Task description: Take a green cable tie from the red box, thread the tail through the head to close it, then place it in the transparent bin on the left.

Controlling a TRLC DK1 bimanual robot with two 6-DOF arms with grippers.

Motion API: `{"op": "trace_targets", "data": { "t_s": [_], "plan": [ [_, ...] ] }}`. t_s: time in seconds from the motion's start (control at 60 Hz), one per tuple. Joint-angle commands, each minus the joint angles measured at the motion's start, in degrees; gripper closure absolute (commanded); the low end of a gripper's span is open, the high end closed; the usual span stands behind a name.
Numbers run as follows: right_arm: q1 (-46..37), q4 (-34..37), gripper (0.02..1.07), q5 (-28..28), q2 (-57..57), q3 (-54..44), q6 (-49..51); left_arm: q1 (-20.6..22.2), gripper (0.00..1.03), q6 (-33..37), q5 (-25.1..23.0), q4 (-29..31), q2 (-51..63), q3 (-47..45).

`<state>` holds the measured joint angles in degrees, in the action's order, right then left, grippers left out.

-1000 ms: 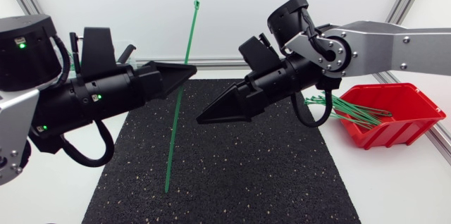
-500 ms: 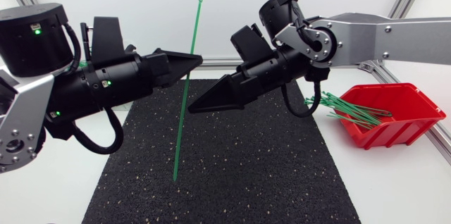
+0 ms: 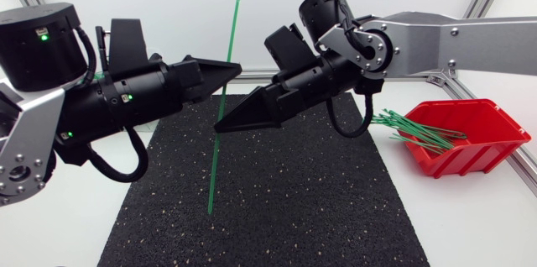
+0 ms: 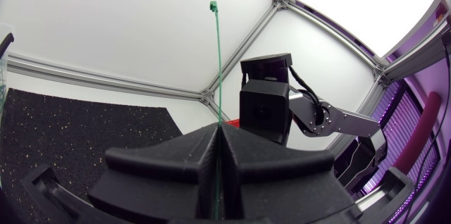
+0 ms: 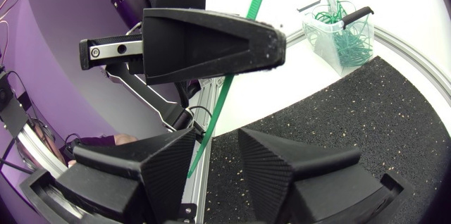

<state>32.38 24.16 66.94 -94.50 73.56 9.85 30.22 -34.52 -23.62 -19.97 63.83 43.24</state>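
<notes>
- One tie point(image 3: 215, 166) stands near-upright over the mat point(image 3: 294, 200), clamped between the closed fingers of the left gripper point(image 3: 233, 70).
- Right gripper point(image 3: 220, 127), fingers parted, has advanced to the tie's lower run.
- Assessment: tail grasp likely next; threading not begun.

Overhead plus wrist closeups; shared tie point(image 3: 216, 158)

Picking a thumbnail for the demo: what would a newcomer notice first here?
A long green cable tie stands nearly upright over the black mat, pinched by the left gripper, fingers shut on it. The right gripper points its open fingers at the tie just below that grip. At the table's right side sits the red box, with more green ties sticking out over its rim.
</notes>
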Motion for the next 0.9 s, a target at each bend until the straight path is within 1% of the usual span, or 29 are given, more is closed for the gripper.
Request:
{"op": "trace_targets", "data": {
  "t_s": [0.0, 0.067, 0.167, 0.267, 0.333, 0.567, 0.65, 0.683, 0.75, 0.783, 0.883],
  "plan": [
    [0.5, -0.4, 0.67, 0.7, -0.9, 1.4, -0.4, 0.5, 0.99, -1.1, -0.5, -1.3, 0.8, -0.1],
    [0.5, -0.6, 0.81, 1.0, -0.7, 1.3, -0.4, 0.4, 0.99, -1.1, -0.5, -1.5, 0.8, -0.4],
    [0.3, -0.9, 0.9, 1.3, -0.3, 1.1, -0.6, 0.4, 0.99, -1.1, -0.5, -1.9, 0.8, -0.8],
    [0.4, -1.0, 0.94, 1.4, -0.2, 1.1, -0.6, 0.4, 0.99, -0.9, -0.4, -1.9, 0.8, -1.0],
    [0.5, -1.0, 1.02, 2.2, -0.2, 1.1, -0.7, 0.4, 0.99, -0.8, -0.4, -2.1, 0.8, -1.1],
    [0.5, -0.9, 1.02, 2.3, 0.9, 0.6, -0.6, 0.5, 0.99, -0.5, -0.4, -2.7, 1.2, -2.4],
    [0.4, -0.6, 1.02, 2.1, 0.9, 0.6, -0.9, 0.5, 0.99, 0.6, -0.4, -2.7, 1.4, -2.6],
    [0.3, -0.6, 1.02, 1.9, 0.8, 0.6, -0.9, 0.4, 0.97, 0.9, -0.4, -2.7, 1.4, -2.6],
    [0.3, -0.3, 1.02, 0.9, 0.6, 0.6, -0.9, 0.5, 0.86, 2.4, -0.5, -2.4, 1.6, -2.7],
    [0.2, 0.0, 1.02, 0.2, 0.5, 0.6, -0.9, 0.4, 0.79, 3.2, -1.3, -2.2, 1.6, -2.8],
    [0.0, 1.4, 1.02, -2.5, 0.5, 0.7, 0.1, -1.0, 0.65, 4.8, -4.1, -1.0, 1.6, -2.8]
  ]
}}
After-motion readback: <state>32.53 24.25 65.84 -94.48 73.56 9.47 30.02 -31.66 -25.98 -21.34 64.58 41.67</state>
